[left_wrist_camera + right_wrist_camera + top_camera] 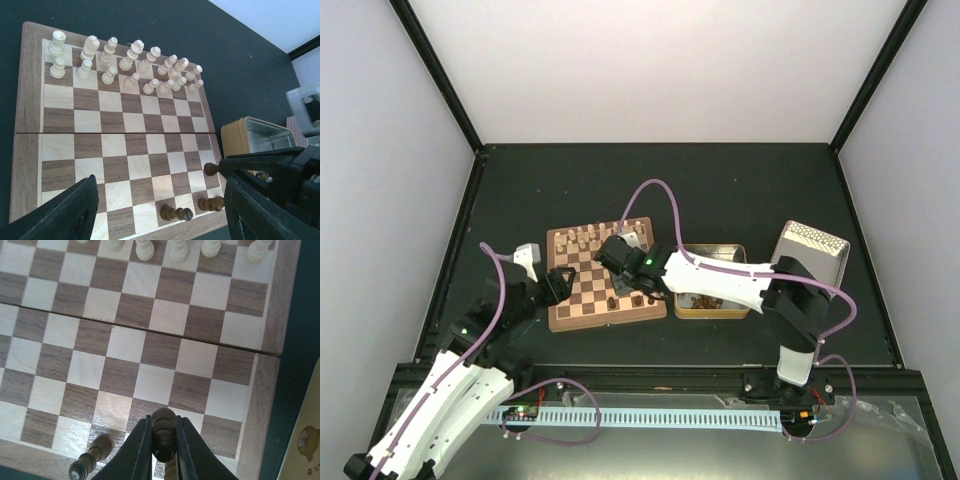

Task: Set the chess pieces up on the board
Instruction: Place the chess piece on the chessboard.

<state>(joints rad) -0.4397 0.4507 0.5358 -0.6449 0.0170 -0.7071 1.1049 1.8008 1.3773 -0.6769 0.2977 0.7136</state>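
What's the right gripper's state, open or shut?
Shut: the right gripper clamps a dark chess piece between both fingers, over the board.

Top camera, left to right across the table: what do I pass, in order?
In order: left gripper → board → tin → metal lid. The right gripper, shut on a dark chess piece, overlaps the board, so it is left out.
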